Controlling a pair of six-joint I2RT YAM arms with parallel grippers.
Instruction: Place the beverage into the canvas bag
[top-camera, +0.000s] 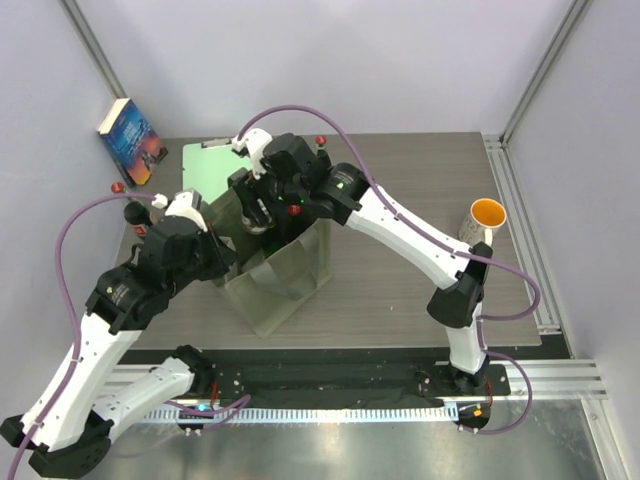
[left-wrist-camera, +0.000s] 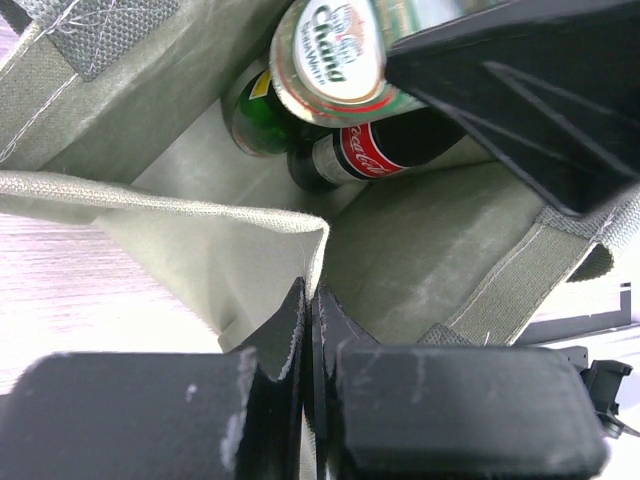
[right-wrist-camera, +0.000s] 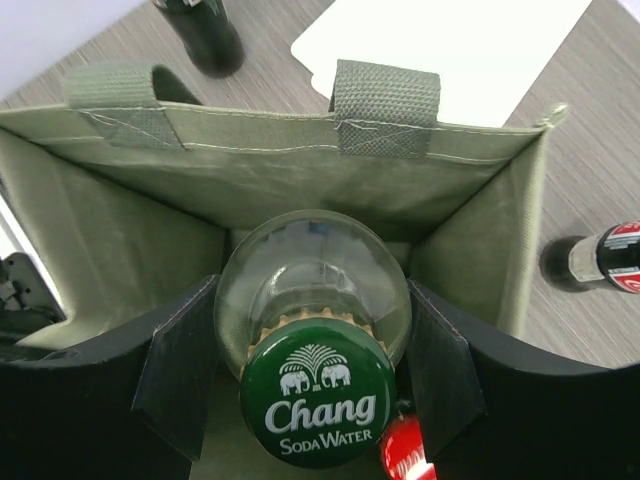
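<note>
The beverage, a clear glass Chang soda water bottle (right-wrist-camera: 312, 265) with a green cap (right-wrist-camera: 315, 400), hangs upright in the mouth of the canvas bag (right-wrist-camera: 250, 180). My right gripper (right-wrist-camera: 312, 335) is shut on its shoulder, one black finger on each side. From the left wrist view its base (left-wrist-camera: 330, 55) floats above a Coca-Cola bottle (left-wrist-camera: 360, 160) and a green bottle (left-wrist-camera: 252, 125) standing inside the bag. My left gripper (left-wrist-camera: 308, 300) is shut on the bag's fabric rim (left-wrist-camera: 200, 200). From above, the olive-grey bag (top-camera: 280, 280) sits mid-table, with the right gripper (top-camera: 260, 215) over it.
A mint-green clipboard (top-camera: 205, 165) lies behind the bag. Loose bottles stand on the table: a Coke bottle (right-wrist-camera: 600, 258) left of the bag and a dark one (right-wrist-camera: 205, 35) behind it. A book (top-camera: 130, 142) leans at the back left, and an orange cup (top-camera: 487, 218) stands far right.
</note>
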